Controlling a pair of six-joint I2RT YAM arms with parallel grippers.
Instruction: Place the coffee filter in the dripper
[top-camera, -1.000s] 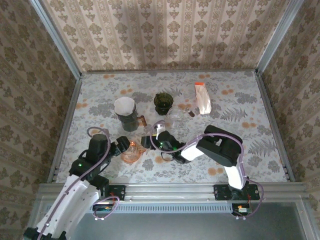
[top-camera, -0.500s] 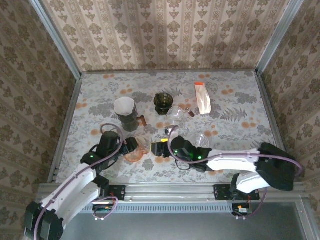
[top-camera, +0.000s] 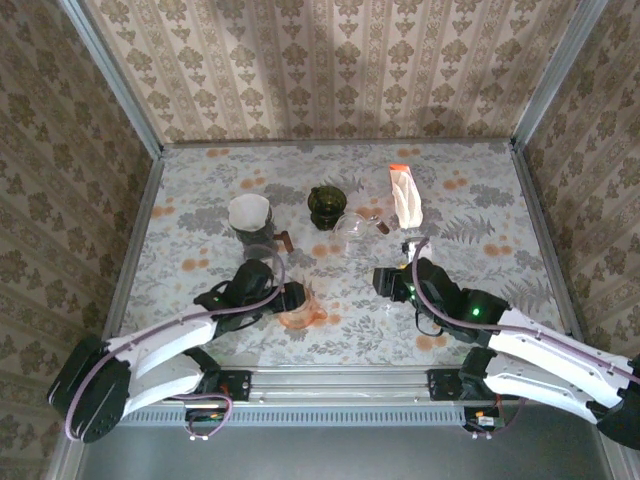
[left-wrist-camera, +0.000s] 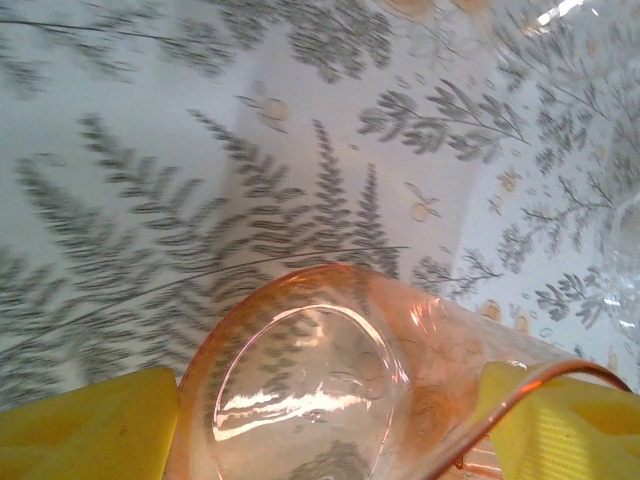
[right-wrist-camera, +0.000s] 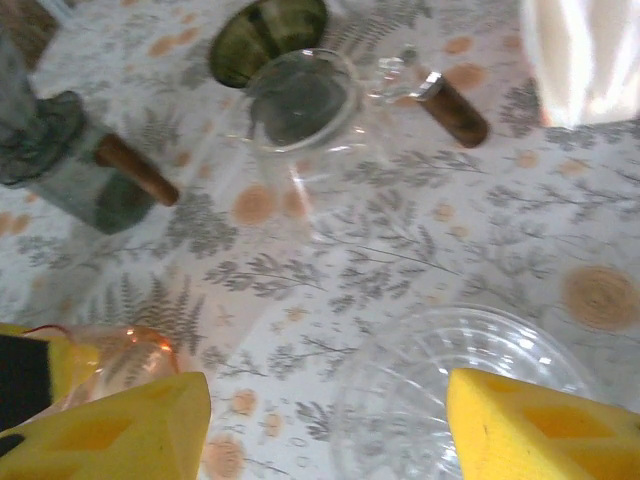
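My left gripper (top-camera: 289, 299) is shut on a pink glass dripper (top-camera: 301, 318) near the table's front edge. In the left wrist view the yellow pads (left-wrist-camera: 90, 425) sit on either side of the pink dripper (left-wrist-camera: 320, 380). A white coffee filter (top-camera: 249, 212) sits in a grey dripper with a brown handle (right-wrist-camera: 60, 160) at the back left. My right gripper (top-camera: 385, 281) stands open at right of centre. A clear ribbed glass piece (right-wrist-camera: 470, 390) lies on the table between and below its fingers (right-wrist-camera: 110, 425).
A green glass dripper (top-camera: 325, 206) stands at the back centre. Beside it is a clear glass vessel (right-wrist-camera: 300, 100) with a wooden handle (right-wrist-camera: 455, 110). A white filter packet (top-camera: 404, 197) lies at the back right. Patterned walls close the table on three sides.
My left gripper has carried the pink dripper rightward along the front. The right arm has swung out to the right, its gripper shifting from the centre towards the right.
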